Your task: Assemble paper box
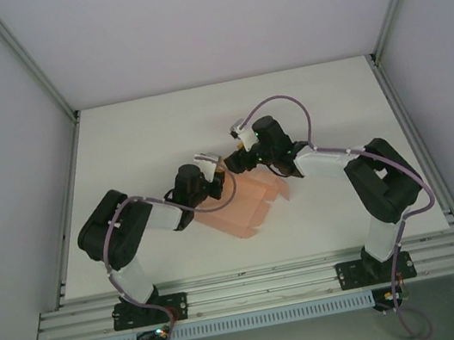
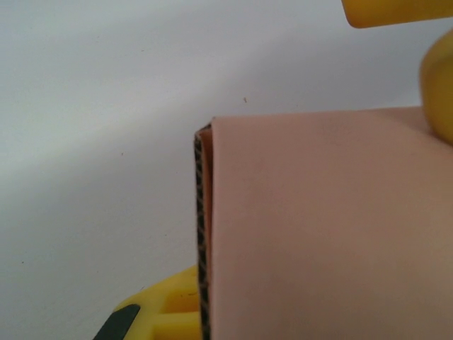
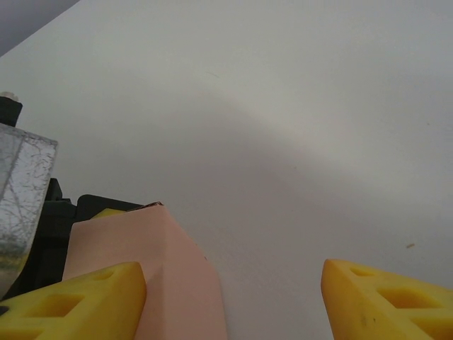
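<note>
The paper box (image 1: pixel 246 206) is a salmon-pink card sheet, partly folded, on the white table between the two arms. My left gripper (image 1: pixel 213 175) is shut on its far left edge. In the left wrist view a doubled pink flap (image 2: pixel 318 227) with a dark corrugated edge covers the jaws, and one yellow finger (image 2: pixel 159 312) shows beside it. My right gripper (image 1: pixel 233 162) hovers just right of the left one, open. In the right wrist view its yellow fingers (image 3: pixel 78 301) stand wide apart, and a raised pink flap (image 3: pixel 170 276) lies against the left one.
The white table (image 1: pixel 159 129) has a metal frame rail (image 1: pixel 264 286) along its near edge and grey walls on three sides. The two grippers are close together over the card's far edge. The right gripper's yellow fingertips (image 2: pixel 396 10) show in the left wrist view.
</note>
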